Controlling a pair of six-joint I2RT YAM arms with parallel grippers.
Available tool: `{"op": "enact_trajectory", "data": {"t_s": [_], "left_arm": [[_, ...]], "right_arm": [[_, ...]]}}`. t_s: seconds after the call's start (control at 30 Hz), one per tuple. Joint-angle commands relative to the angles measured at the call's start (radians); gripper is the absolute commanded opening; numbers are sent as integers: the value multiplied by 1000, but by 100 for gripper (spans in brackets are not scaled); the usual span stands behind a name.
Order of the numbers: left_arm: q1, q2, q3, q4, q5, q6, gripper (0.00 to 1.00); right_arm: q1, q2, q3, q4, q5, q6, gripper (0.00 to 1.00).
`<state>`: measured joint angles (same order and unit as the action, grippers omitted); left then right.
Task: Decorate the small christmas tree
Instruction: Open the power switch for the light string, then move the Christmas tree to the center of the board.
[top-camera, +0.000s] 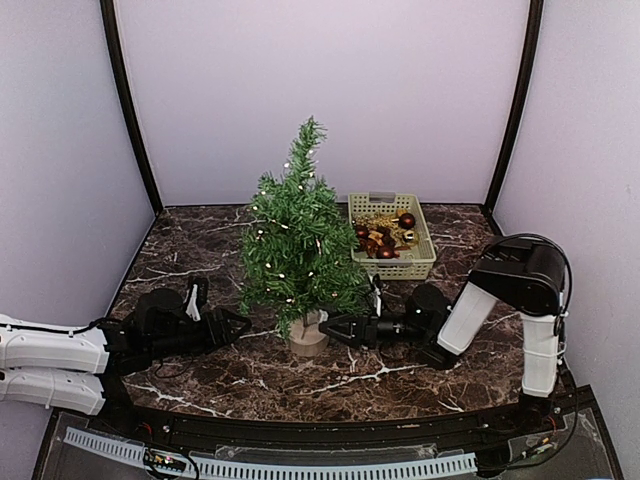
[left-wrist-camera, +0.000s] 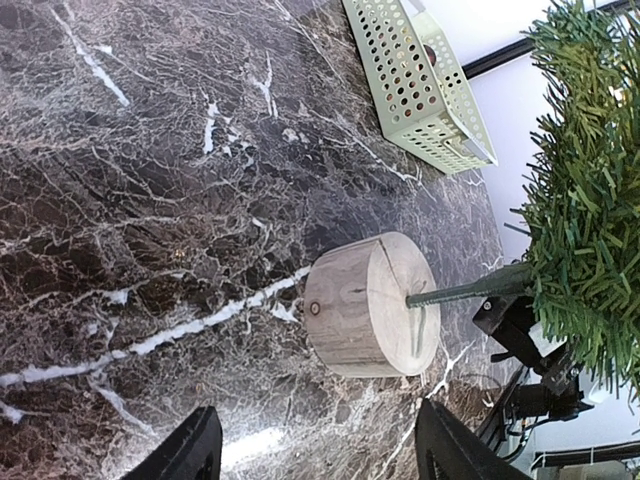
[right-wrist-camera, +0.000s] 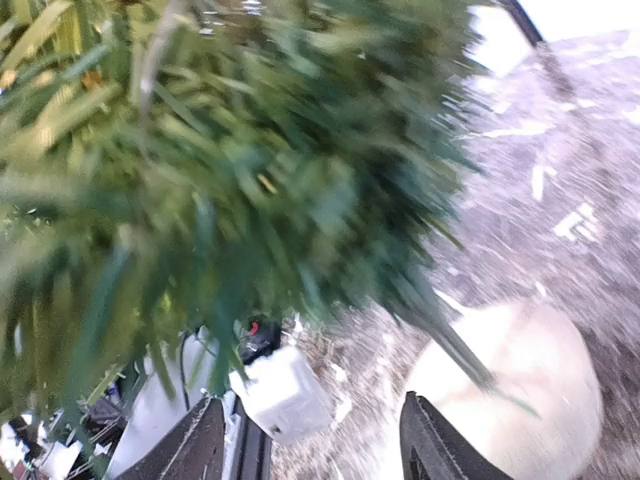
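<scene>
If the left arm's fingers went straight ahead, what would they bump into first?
Probably the wooden base of the small christmas tree; it sits straight ahead of the left fingers.

The small christmas tree (left-wrist-camera: 590, 200) is seen at right, its wooden base (left-wrist-camera: 370, 305) set on the marble table (left-wrist-camera: 150, 200) at lower centre. A perforated basket (left-wrist-camera: 420, 80) is shown at top; the left gripper (left-wrist-camera: 315, 455) is spread empty at bottom.

Right claw (right-wrist-camera: 308, 402): limited visibility
Small christmas tree (right-wrist-camera: 230, 170) ahead of my fingers (right-wrist-camera: 440, 452) is blurred; fingers cropped at frame bottom.
</scene>
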<state>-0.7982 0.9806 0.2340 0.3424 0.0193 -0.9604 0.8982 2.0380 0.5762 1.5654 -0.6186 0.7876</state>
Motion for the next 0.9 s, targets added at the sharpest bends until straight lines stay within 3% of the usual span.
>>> {"op": "enact_trajectory", "data": {"t_s": [0.0,0.2,0.37,0.53,0.73,0.87], "left_arm": [[6,18,38,-15,20,51,69],[2,115,65,67,59,62,69],[-4,236,119,88,79,81,68],[-6,333,144,183,130,80,68],[-14,406,169,243,159,74,69],[-15,454,184,275,175,68,68]], "right_arm": [[-14,-65,-100,119,66,18,63],[-24,-125,-305,171,184,112,65],[-25,-121,-369,192,266,185,65],[-24,-164,-310,-40,334,213,64],[-21,-284,-178,-499,415,145,64],[-21,-265,-104,-628,418,163,62]]}}
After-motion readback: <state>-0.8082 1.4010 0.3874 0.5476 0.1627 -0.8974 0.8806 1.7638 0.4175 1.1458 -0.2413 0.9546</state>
